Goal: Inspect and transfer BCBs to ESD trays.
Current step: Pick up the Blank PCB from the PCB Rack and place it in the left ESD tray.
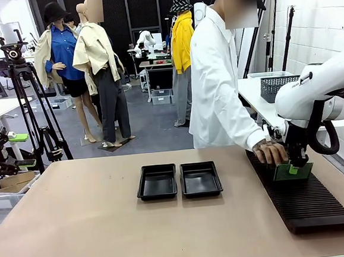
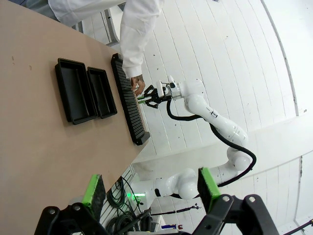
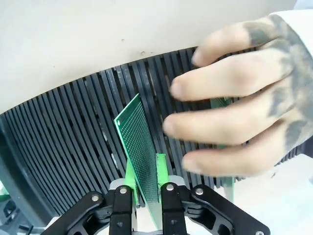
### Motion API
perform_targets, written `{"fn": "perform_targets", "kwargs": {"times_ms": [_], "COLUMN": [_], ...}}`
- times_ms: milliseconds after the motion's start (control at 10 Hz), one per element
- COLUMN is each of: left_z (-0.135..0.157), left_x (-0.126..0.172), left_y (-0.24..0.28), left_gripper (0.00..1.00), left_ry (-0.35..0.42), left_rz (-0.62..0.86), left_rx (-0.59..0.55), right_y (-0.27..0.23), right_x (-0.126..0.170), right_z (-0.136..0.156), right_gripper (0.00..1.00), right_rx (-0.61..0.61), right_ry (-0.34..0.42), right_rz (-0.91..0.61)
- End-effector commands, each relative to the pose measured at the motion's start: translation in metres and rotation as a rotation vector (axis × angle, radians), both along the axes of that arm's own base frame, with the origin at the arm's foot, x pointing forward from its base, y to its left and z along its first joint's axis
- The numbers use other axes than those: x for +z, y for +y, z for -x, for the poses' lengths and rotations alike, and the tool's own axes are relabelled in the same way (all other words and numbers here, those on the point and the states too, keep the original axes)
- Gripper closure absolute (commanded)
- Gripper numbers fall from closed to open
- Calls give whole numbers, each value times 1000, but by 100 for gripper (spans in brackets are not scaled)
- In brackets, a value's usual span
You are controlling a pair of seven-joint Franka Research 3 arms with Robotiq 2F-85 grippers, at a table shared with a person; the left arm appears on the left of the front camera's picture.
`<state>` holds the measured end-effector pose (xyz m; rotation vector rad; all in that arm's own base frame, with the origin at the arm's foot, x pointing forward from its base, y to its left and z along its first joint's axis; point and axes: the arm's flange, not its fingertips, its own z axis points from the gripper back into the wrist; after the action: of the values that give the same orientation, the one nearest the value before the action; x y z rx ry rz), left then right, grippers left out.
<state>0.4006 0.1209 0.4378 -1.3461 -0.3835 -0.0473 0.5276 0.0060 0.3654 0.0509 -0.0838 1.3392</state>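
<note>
One BCB (image 3: 137, 142) edge-up at the slotted rack (image 3: 73, 147), right gripper (image 3: 145, 172) part open around it beside the person's hand (image 3: 234, 107), left gripper (image 2: 150, 186) gaping wide and idle, both ESD trays (image 1: 157, 183) mid-table empty, so transfer looks barely started.

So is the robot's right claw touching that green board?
No. The right wrist view shows the right gripper part open around the green circuit board, with its green pads parted on either side of it.
</note>
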Motion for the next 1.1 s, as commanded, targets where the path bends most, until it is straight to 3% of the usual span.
{"fn": "perform_targets", "kwargs": {"times_ms": [0, 1000], "left_z": [1, 1], "left_x": [0, 0], "left_y": [2, 2], "left_gripper": [0, 0], "left_ry": [-1, -1], "left_rz": [-5, -5], "left_rx": [1, 1], "right_y": [0, 0], "right_x": [0, 0], "right_z": [0, 0], "right_gripper": [79, 79], "right_rx": [-2, -2], "right_ry": [-2, -2], "right_rz": [-2, -2]}}
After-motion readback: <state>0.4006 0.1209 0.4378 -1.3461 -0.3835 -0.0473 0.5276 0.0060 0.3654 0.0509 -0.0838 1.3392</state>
